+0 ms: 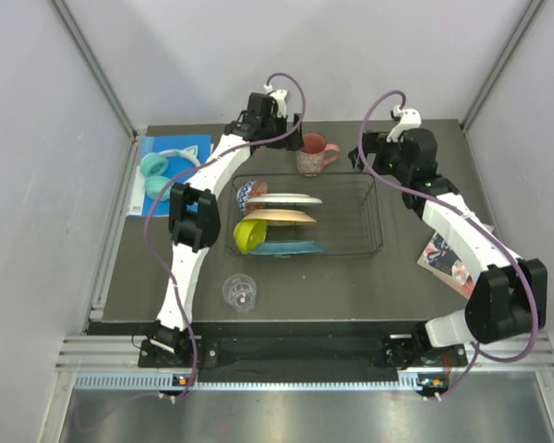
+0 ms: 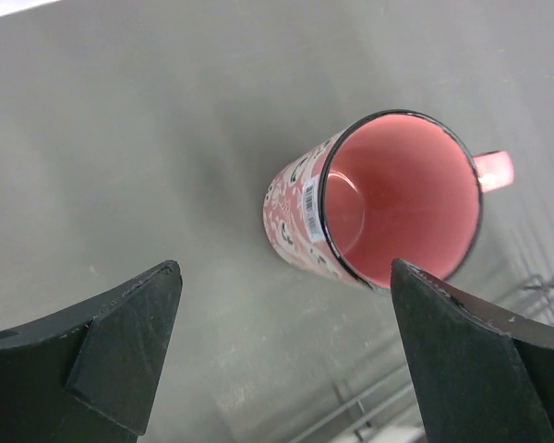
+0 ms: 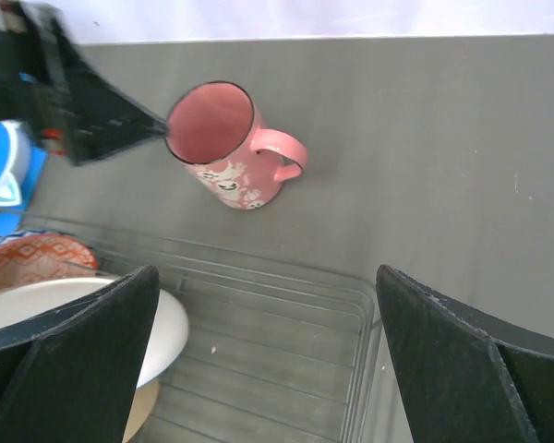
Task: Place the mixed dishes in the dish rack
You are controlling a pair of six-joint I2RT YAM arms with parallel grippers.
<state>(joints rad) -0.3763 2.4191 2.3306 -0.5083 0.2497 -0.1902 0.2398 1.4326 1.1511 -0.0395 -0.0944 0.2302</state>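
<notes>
The pink mug [image 1: 312, 153] stands upright on the table just behind the black wire dish rack [image 1: 377, 221]. In the rack are the white plate [image 1: 284, 199], cream plate [image 1: 279, 216], teal plate [image 1: 294, 247], lime-green bowl [image 1: 248, 234] and red-patterned bowl [image 1: 250, 191]. The clear glass [image 1: 240, 292] stands on the table in front of the rack. My left gripper [image 1: 291, 134] is open, just left of and above the mug [image 2: 397, 198], not touching it. My right gripper [image 1: 364, 159] is open and empty over the rack's far right corner [image 3: 351, 305]; the mug [image 3: 226, 148] is apart from it.
Teal headphones [image 1: 166, 168] lie on a blue sheet at the far left. A printed card [image 1: 446, 257] lies at the right under my right arm. The rack's right half [image 3: 286, 369] holds nothing. Grey walls close in on three sides.
</notes>
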